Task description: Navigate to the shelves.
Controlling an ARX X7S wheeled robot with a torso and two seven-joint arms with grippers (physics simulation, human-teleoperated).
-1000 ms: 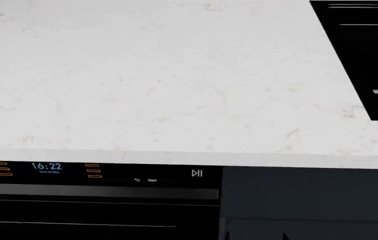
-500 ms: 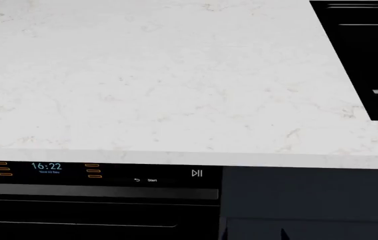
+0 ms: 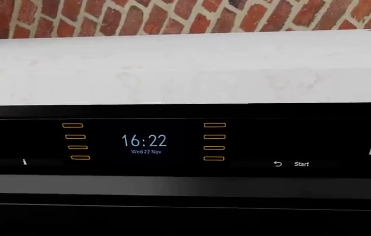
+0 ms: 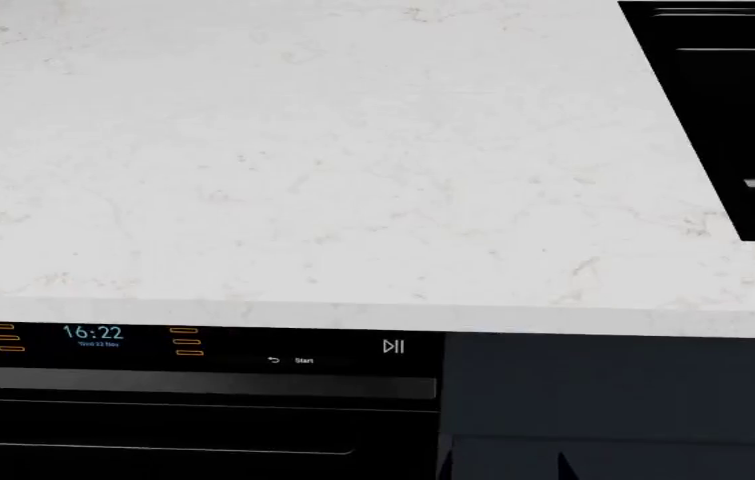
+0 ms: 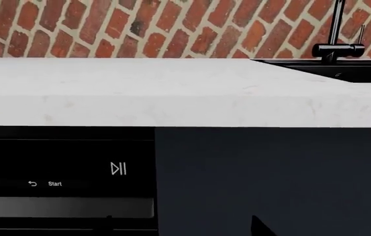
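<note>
Grippers are barely shown: the left gripper lies outside every view, and at the bottom edge of the head view, right of centre, two dark tips [image 4: 451, 468] poke up that may belong to the right gripper, so whether its fingers are apart or together cannot be told. Most of the head view is filled by a white marbled counter [image 4: 284, 150]. Set into it at the upper right of the frame is a black sink [image 4: 737, 120]; its basin is dark and cut off by the frame edge, and nothing can be made out inside it. In the right wrist view the same sink [image 5: 342, 69] sits at the far end of the counter with a black tap [image 5: 336, 46] standing behind it against a red brick wall [image 5: 139, 24]. Under the counter's front edge, at the lower left of the head view, is a black oven [image 4: 190, 420] with a lit control strip; the left wrist view faces it squarely, and its clock [image 3: 144, 141] reads 16:22, flanked by orange bars, with a Start mark further along. Just beside the oven, at the lower right of the head view, is a plain dark cupboard front [image 4: 617, 400]. No view here takes in the shelves, so their place cannot be told.
</note>
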